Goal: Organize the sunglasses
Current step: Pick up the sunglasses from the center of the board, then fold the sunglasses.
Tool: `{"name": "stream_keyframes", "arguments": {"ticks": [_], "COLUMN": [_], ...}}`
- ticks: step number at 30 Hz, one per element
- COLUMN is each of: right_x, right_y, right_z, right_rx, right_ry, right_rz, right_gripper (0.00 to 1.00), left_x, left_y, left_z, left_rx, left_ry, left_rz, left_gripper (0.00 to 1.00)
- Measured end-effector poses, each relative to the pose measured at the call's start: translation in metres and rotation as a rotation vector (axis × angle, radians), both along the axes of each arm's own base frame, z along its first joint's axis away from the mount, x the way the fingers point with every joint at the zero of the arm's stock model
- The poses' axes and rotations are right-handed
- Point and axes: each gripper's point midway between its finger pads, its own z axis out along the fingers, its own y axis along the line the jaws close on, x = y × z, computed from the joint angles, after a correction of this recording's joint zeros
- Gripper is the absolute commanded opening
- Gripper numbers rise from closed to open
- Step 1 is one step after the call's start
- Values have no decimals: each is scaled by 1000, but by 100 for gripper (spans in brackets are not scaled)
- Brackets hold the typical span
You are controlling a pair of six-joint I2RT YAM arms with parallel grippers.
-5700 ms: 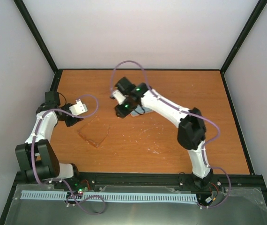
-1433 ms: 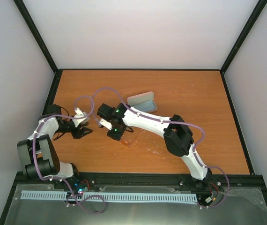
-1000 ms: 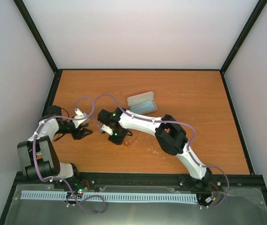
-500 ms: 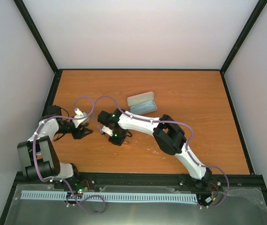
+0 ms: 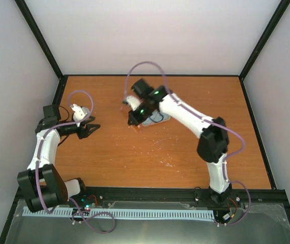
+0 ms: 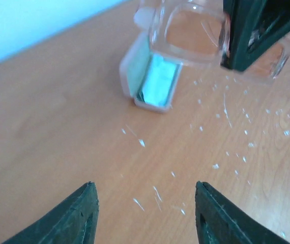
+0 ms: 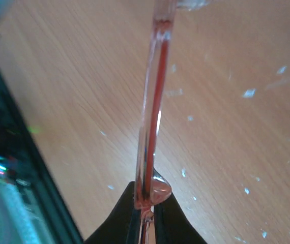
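My right gripper (image 7: 149,202) is shut on the sunglasses (image 7: 152,112), pinching the see-through amber frame at its middle, near a nose pad, and holding it edge-on above the table. In the left wrist view the sunglasses (image 6: 193,33) hang in the air just beside the open pink case (image 6: 152,76), which shows its pale blue inside. In the top view the right gripper (image 5: 133,121) is at the left end of the case (image 5: 158,119), which the arm partly hides. My left gripper (image 5: 93,129) is open and empty, raised over the table to the left, its jaws (image 6: 145,213) pointing toward the case.
The orange-brown table (image 5: 185,152) carries small white flecks. Black frame posts and pale walls close it in at the back and both sides. The blue cloth does not show as a separate thing.
My right gripper has lifted the sunglasses off the table's front middle and carried them back to the case. My left arm has drawn back and swung a little toward the rear.
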Motion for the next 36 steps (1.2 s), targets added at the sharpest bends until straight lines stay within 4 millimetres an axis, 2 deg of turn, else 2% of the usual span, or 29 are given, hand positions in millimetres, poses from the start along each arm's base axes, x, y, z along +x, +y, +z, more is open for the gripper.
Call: {"name": "stream_keyframes", "arguments": {"ticks": [3,5,7,12,18,22,25,29,32,36], "right_x": [19,25,28,14,-10,-17,-20,-21,-21,-20], "right_y": [-13,-22,-29,-20,-16,-14,-13,-11,-10,-9], "right_z": [54,80,94,92,83,86,85,90,93,98], "right_rx": [204,329,411,487,525,561,580,605,617,626], "right_ry": [33,72,115,252,399,446,475,486,481,483], "right_rz": [-83,-123,-145,-101,-40,-11,1,17,26,28], "right_gripper": [3,3,3,3,3,3,3,3,3,3], "left_x": [7,10,14,28,72,98,108,110,104,99], "left_y": [-1,-2,-5,-16,-10,-13,-30,-74,-101,-119], "left_z": [29,48,62,61,42,43,52,65,67,67], "left_rx": [-26,-45,-63,-105,-149,-146,-151,-172,-187,-197], "left_ry": [-95,-158,-203,-159,-41,-46,-74,-100,-92,-82], "left_rz": [21,31,30,15,86,106,71,-26,-83,-115], "left_gripper": [57,58,57,59,57,56,56,56,56,55]}}
